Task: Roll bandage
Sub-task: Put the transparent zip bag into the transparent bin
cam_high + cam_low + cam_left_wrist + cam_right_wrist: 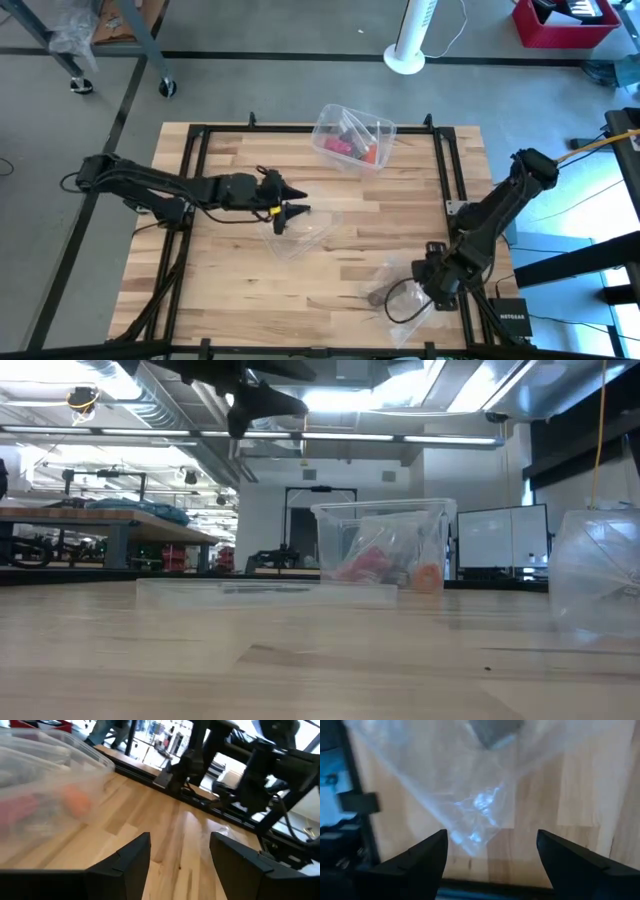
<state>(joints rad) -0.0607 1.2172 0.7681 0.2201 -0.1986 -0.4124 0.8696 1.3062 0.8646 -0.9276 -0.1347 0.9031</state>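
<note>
My right gripper (432, 284) (492, 837) points down, open, above a crumpled clear plastic bag (400, 298) (470, 795) that lies on the table near its front right. A dull grey-brown patch (495, 730) (375, 296) shows through the bag. I cannot tell whether it is the bandage, and no laid-out strip shows. My left gripper (298, 210) (180, 840) is open and nearly level, held above the table's middle with nothing between its fingers.
A clear plastic box (352, 138) (380, 545) with red and orange things inside stands at the table's far middle. A flat clear lid (300, 238) (265, 592) lies below my left gripper. A black frame (445, 170) borders the wooden top.
</note>
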